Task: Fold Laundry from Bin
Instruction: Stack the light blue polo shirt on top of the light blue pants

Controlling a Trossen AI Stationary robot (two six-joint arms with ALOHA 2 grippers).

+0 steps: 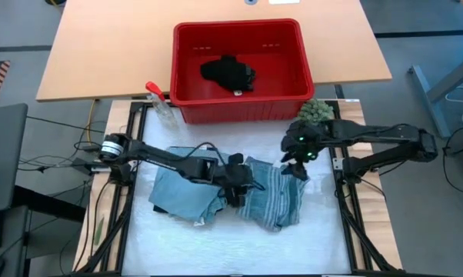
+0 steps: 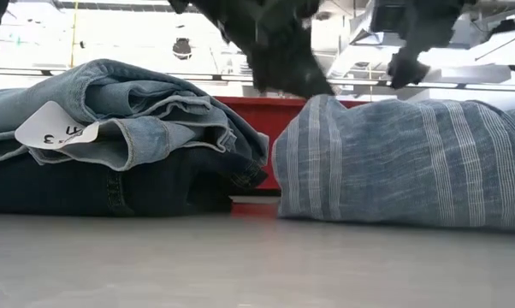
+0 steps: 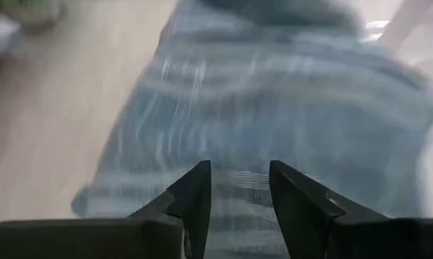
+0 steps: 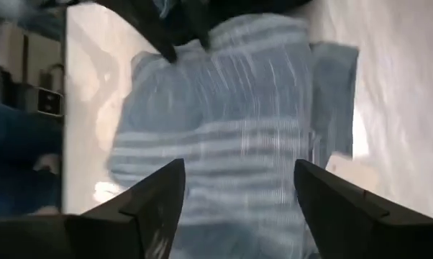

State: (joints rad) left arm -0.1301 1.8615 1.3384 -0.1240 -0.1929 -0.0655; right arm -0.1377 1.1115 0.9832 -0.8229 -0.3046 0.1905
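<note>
Laundry lies in two heaps on the white work surface [image 1: 216, 242], in front of the red bin [image 1: 239, 71].

Left heap: light blue denim jeans [image 1: 181, 192], folded, resting on a dark navy piece [image 2: 95, 184] in the low view. A white tag [image 2: 52, 127] sits on the denim.

Right heap: blue-white striped shirt [image 1: 276, 198], bundled, lying just beside the jeans. In the low view a narrow gap shows between the two heaps, with the red bin wall visible behind it.

Bin contents: one small black piece [image 1: 228, 71] on the bin floor.

Left gripper [image 1: 239, 187]: positioned over the seam between the jeans and the striped shirt. In the left wrist view its fingers [image 3: 195, 198] stand moderately apart directly above the striped fabric, with cloth visible in the gap. No fabric is pinched between them.

Right gripper [image 1: 297, 169]: positioned at the far right corner of the striped shirt, on the side nearest the bin. In the right wrist view its fingers [image 4: 155, 198] are spread wide, with the shirt below and nothing held.

Other items: a clear spray bottle [image 1: 162, 104] with a red trigger stands just beside the left front corner of the bin; a green fuzzy ball [image 1: 316, 111] lies near the right front corner.
</note>
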